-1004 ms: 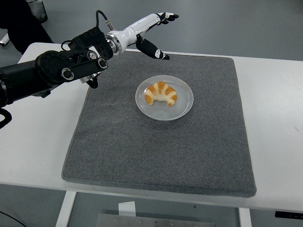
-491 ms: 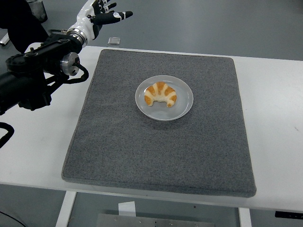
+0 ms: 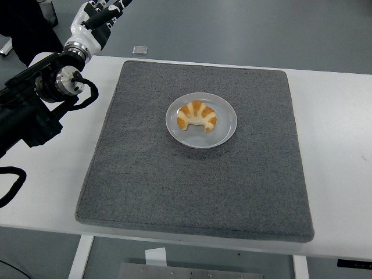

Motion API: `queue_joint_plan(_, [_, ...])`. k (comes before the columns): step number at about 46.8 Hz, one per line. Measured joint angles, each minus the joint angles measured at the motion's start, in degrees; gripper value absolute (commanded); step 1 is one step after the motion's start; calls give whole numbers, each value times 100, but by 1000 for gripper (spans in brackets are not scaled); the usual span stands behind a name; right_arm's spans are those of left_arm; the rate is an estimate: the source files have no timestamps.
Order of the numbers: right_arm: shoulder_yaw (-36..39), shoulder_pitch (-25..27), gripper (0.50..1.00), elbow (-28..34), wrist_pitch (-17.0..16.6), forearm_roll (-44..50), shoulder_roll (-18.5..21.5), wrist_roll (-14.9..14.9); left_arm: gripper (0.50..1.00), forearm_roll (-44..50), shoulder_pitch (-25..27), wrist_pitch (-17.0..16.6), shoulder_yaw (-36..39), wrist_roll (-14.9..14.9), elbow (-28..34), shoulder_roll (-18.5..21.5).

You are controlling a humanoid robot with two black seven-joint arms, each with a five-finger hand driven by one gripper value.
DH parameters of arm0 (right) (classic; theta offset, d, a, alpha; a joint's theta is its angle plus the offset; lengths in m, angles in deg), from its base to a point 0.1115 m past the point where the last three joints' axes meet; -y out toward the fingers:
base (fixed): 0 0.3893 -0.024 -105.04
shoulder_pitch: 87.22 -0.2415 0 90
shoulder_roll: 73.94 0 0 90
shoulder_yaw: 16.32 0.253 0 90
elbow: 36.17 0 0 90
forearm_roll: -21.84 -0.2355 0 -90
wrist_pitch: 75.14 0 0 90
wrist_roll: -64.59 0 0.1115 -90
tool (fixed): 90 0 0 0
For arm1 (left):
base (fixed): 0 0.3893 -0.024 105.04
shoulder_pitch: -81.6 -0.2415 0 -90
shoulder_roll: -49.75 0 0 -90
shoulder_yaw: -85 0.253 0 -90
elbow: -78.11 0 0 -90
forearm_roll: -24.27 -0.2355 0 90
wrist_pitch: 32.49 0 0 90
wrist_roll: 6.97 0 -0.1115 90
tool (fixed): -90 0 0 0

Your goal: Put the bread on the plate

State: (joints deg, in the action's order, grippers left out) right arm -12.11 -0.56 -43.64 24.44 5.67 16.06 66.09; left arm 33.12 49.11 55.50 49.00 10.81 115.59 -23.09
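Bread (image 3: pixel 197 115), a croissant, lies on the plate (image 3: pixel 226 133) at the grey mat's (image 3: pixel 192 192) centre. Judged light, soft, flaky; grip gently across its thick middle. Left hand (image 3: pixel 96 14), well beyond the mat's far-left corner, appears spread and empty, though partly cropped.

The bread (image 3: pixel 197 115) is golden-brown with pale stripes. It lies on a pale grey plate (image 3: pixel 225 129). The mat (image 3: pixel 174 186) is dark grey, the desk (image 3: pixel 334 145) white.
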Motion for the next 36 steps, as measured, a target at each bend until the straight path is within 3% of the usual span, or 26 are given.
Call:
queue_joint_plan(15, [0, 3, 952, 0, 0, -1, 0, 0, 1000, 984, -196, -29, -29, 6, -181, -11])
queue_joint_plan(36, [43, -1, 952, -39, -5, -16, 0, -3, 1000, 953, -204, -22, -12, 30, -432, -340])
